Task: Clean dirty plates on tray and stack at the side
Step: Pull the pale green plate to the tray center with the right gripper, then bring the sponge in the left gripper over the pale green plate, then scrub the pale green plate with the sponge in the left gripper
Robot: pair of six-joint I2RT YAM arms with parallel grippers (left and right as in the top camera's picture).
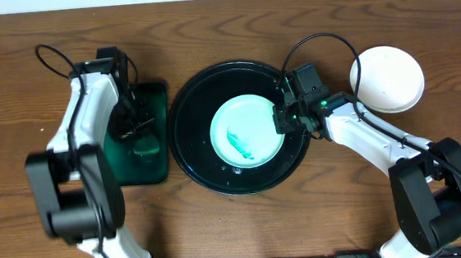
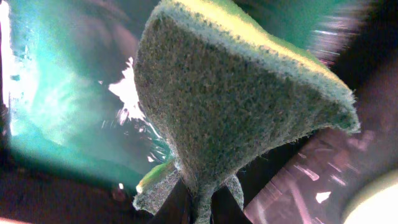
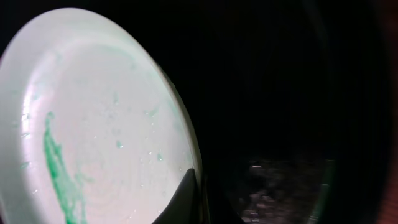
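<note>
Counter (image 1: 230,22) with black tray (image 1: 184,141) at centre. Right arm reaching in from the right, gripper (image 1: 282,118) clamped on rim of aqua plate (image 1: 247,132), green-smeared, lying in tray. Left arm bent over green tray (image 1: 155,164), gripper (image 1: 137,126) pinching sponge (image 2: 236,106). White plate (image 1: 387,78) on counter, right of tray.

My left gripper (image 2: 198,210) is clamped on a sponge (image 2: 236,118), its dark fingers (image 2: 169,206) pinching a narrow fold at the bottom of the view. From that pinch the sponge fans out wide ahead of the gripper. Its coarse grey-green scrubbing face is toward the camera, and a yellow layer shows along its far edge. Beyond it to the left I see a glossy green tray (image 2: 56,106) with bright glare. To the right it is dark and streaked pinkish, with a plate's pale curved edge in the lower corner; I cannot tell what else lies there.
</note>
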